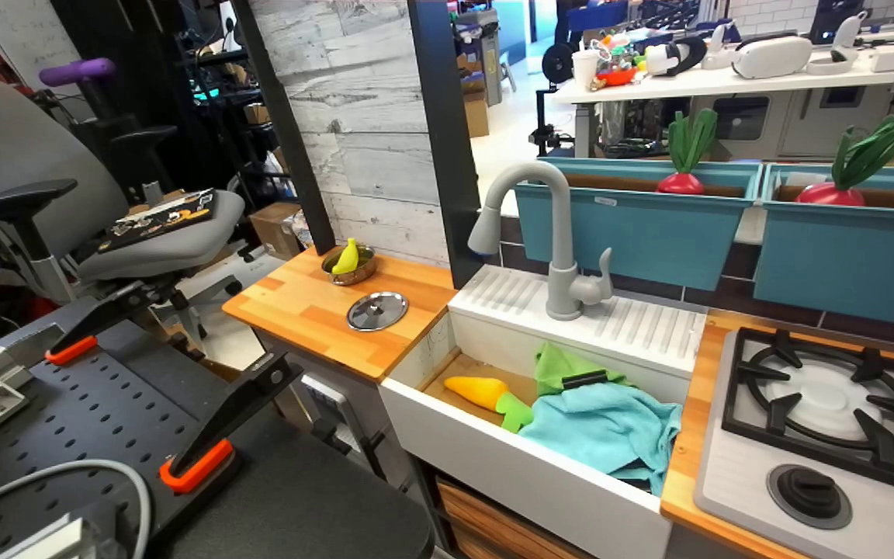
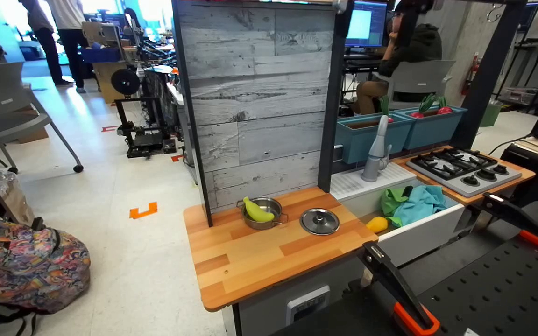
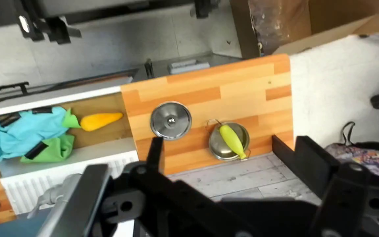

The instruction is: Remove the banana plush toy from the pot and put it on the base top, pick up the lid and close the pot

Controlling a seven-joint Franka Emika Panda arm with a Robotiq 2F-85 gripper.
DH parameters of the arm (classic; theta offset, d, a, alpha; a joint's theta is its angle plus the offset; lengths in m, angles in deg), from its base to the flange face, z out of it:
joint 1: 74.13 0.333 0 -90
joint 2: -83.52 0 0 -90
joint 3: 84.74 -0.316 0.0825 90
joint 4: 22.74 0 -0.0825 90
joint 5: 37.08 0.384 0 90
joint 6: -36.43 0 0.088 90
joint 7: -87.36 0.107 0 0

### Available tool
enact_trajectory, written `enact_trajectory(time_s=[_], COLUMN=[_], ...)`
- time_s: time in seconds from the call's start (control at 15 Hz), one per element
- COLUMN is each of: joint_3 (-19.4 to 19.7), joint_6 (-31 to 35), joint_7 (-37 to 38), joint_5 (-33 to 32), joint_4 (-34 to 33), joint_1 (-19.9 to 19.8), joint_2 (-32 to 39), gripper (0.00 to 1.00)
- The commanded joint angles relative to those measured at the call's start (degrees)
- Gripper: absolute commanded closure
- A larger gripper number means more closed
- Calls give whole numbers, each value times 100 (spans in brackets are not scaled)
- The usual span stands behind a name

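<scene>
In the wrist view, a wooden surface [image 3: 232, 102] lies beyond the hand [image 3: 202, 156], spread wide at six o'clock. In an exterior view, the surface bears the pot [image 2: 264, 226], its lid [image 2: 320, 221] at three o'clock and the banana [image 2: 256, 212] inside, apparently tilted.

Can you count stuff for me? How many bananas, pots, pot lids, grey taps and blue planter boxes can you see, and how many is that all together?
Banana: 1
Pot: 1
Pot lid: 1
Grey tap: 1
Blue planter boxes: 2
Total: 6
</scene>
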Motion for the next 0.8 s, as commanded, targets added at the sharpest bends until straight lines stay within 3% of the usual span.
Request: enact_trajectory(time_s=[0.0,0.33,0.73], joint_3=[-40,-26,303], joint_6=[1416,2111,1786], joint_7=[-40,39,545], joint_5=[246,155,-371], joint_4=[-36,-510,-1592], joint_1=[180,297,560], joint_2=[929,2300,3699], gripper=[0,0,0])
